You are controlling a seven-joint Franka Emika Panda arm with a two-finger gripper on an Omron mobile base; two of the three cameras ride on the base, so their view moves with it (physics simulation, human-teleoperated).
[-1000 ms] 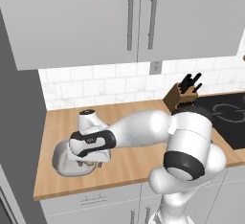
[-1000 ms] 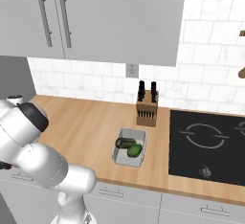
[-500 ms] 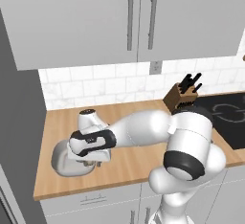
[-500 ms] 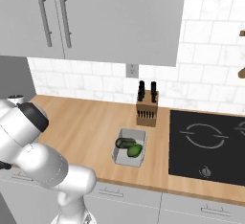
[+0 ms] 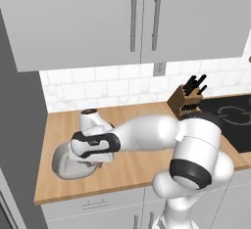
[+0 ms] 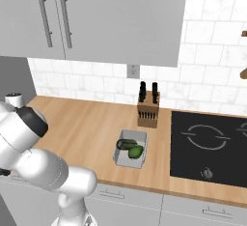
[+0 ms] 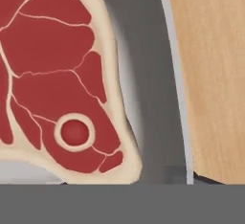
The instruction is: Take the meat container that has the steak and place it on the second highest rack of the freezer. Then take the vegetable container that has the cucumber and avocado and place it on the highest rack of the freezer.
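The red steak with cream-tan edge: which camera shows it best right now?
The hand view: the red steak lies close-up inside the light grey rounded dish. In the left base view the arm hides it above the dish.

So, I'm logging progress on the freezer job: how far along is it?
Nothing is stowed yet. In hand: the arm is down over the meat container at the counter's left end, its tool right above the steak; whether it grips the rim can't be told. Left: racking that dish, then the vegetable container, sitting on the counter beside the stove.
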